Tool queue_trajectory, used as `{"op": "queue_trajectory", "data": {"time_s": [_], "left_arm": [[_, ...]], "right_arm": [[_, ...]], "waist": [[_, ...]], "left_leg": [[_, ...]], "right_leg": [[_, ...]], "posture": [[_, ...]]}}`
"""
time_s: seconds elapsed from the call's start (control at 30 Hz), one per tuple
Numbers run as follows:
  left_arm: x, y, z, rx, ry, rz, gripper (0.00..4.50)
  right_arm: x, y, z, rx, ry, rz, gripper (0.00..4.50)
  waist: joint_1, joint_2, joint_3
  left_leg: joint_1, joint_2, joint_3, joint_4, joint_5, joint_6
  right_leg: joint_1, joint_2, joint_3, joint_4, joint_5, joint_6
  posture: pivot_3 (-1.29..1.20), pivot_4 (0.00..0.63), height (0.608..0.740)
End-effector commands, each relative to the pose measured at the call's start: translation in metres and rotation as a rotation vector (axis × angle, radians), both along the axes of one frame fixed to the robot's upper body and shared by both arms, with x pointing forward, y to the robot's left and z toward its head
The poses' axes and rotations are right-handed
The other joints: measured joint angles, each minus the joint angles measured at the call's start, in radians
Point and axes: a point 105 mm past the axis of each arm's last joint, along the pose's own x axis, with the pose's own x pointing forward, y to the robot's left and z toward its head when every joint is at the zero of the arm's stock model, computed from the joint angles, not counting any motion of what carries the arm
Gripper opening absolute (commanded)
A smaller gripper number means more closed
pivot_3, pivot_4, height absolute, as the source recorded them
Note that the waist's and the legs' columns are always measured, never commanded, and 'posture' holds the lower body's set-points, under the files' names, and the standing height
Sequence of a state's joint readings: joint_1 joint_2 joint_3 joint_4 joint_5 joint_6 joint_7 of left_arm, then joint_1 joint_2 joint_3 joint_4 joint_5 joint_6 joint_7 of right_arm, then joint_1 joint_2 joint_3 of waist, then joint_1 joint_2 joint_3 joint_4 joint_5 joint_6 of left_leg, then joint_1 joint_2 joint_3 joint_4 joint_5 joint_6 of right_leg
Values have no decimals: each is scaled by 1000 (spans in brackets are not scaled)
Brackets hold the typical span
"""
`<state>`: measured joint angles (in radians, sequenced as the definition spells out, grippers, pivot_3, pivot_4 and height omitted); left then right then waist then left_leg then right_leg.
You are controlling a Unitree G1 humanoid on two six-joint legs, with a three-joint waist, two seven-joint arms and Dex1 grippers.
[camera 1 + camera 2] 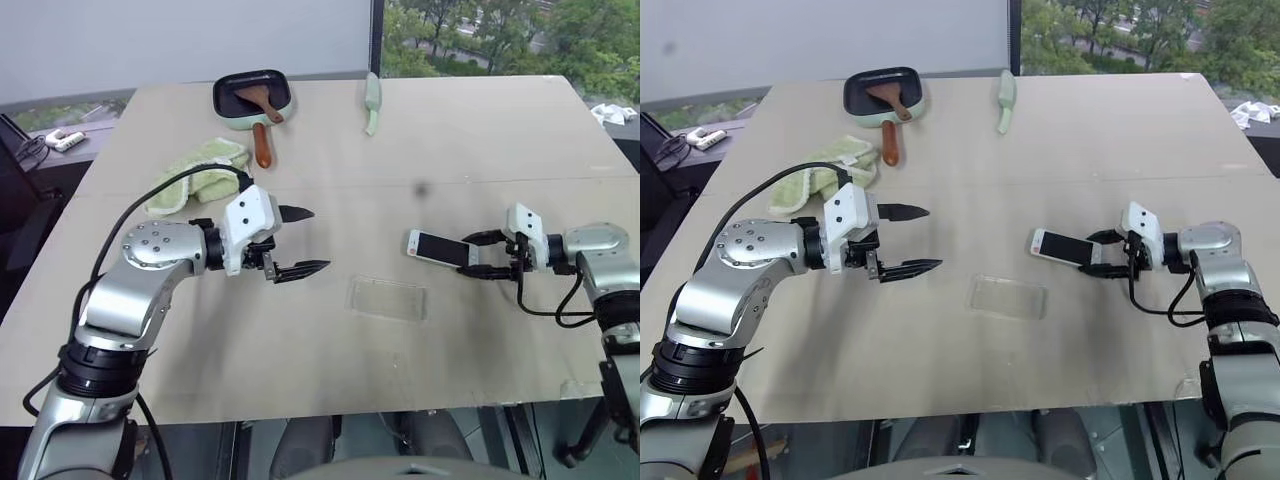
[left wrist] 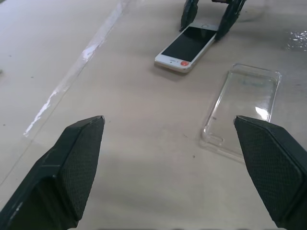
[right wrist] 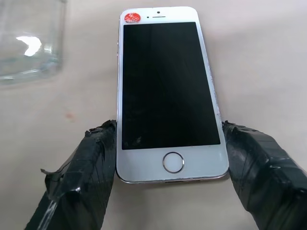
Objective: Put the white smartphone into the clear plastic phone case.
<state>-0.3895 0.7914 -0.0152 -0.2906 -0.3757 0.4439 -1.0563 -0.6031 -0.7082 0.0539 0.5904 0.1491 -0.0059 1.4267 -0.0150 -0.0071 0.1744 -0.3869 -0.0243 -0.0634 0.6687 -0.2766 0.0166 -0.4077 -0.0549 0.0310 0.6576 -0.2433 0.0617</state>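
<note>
Right gripper [image 3: 168, 158] clamps phone [image 3: 165, 86] by long edges at button end; rigid, slick. Case [image 1: 387, 297] thin, flexy. Left gripper [image 1: 300, 242] wide, empty.

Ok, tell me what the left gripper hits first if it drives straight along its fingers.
Probably the right gripper or the white smartphone it holds. Depth is uncertain. The left gripper is open.

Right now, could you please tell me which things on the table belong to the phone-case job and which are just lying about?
Job: phone, gripped at its sides by the right gripper; clear case.
Lying about: green cloth; pan with brown spatula; pale green tool.
</note>
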Motion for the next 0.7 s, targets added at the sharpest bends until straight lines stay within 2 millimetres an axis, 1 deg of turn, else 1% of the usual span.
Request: {"op": "queue_trajectory", "data": {"time_s": [0.03, 0.1, 0.17, 0.23, 0.33, 0.4, 0.47, 0.5, 0.53, 0.57, 0.63, 0.7], "left_arm": [[1, -4, 7, -11, -27, -31, 4500], [2, -9, 6, -16, -25, -53, 4500], [2, -17, 5, -24, -12, -81, 4500], [1, -24, 4, -41, 16, -104, 4500], [-4, -39, 1, -80, 66, -180, 4500], [-4, -44, -5, -57, 76, -211, 4500], [-5, -47, -9, -48, 91, -241, 4500], [-5, -48, -11, -46, 95, -254, 4086], [-3, -49, -13, -33, 94, -269, 3953], [-2, -50, -15, -19, 89, -282, 3651], [1, -52, -17, -10, 82, -308, 2726], [3, -54, -17, -8, 80, -327, 1742]], "right_arm": [[-11, 15, 43, 57, -110, 30, 3010], [-24, 26, 50, 47, -113, 38, 3010], [-37, 37, 53, 37, -109, 46, 3010], [-46, 46, 54, 30, -104, 34, 3010], [-56, 58, 48, -27, -121, -3, 3010], [-66, 62, 42, -81, -114, 7, 3010], [-74, 67, 39, -93, -103, 20, 3010], [-77, 70, 38, -89, -94, 17, 3010], [-82, 73, 34, -100, -82, 27, 3010], [-86, 76, 30, -114, -72, 40, 3010], [-92, 80, 25, -135, -59, 57, 3010], [-94, 82, 25, -138, -57, 57, 3010]], "waist": [[0, 0, 0], [0, 0, 0], [2, 0, 0], [4, 0, 0], [4, 0, 0], [4, 0, 0], [5, -1, 0], [4, -1, 0], [2, -1, 0], [3, -1, 0], [3, -1, 0], [2, -1, 0]], "left_leg": [[0, 0, 0, 0, 0, 0], [-2, 0, 0, 1, 0, 0], [-3, 0, -1, 1, 0, 1], [-4, 0, -2, 2, -1, 2], [-7, 0, -3, 4, -2, 3], [-7, 0, -2, 5, -1, 3], [-7, -1, -3, 5, -1, 3], [-7, -1, -4, 5, -1, 3], [-8, -1, -4, 5, -1, 3], [-8, -1, -4, 5, -1, 3], [-8, -1, -4, 6, -1, 3], [-8, -1, -4, 6, -1, 3]], "right_leg": [[0, 0, 0, 0, 0, 0], [-2, 0, 0, 2, 0, 0], [-3, 0, -1, 3, 0, 0], [-3, 0, -2, 3, 0, 0], [-4, 0, -2, 3, 0, 0], [-4, 0, -2, 3, 0, 0], [-4, 0, -2, 3, 0, 0], [-4, 1, -3, 3, 0, 0], [-4, 1, -4, 3, 0, 0], [-5, 1, -3, 3, 0, 0], [-5, 1, -4, 3, 0, 0], [-4, 1, -4, 3, 0, 0]], "posture": [[0, 150, 740], [0, 150, 740], [0, 150, 740], [0, 150, 740], [0, 150, 740], [0, 150, 740], [0, 150, 740], [0, 150, 740], [0, 150, 740], [0, 150, 740], [0, 150, 740], [0, 150, 740]]}}
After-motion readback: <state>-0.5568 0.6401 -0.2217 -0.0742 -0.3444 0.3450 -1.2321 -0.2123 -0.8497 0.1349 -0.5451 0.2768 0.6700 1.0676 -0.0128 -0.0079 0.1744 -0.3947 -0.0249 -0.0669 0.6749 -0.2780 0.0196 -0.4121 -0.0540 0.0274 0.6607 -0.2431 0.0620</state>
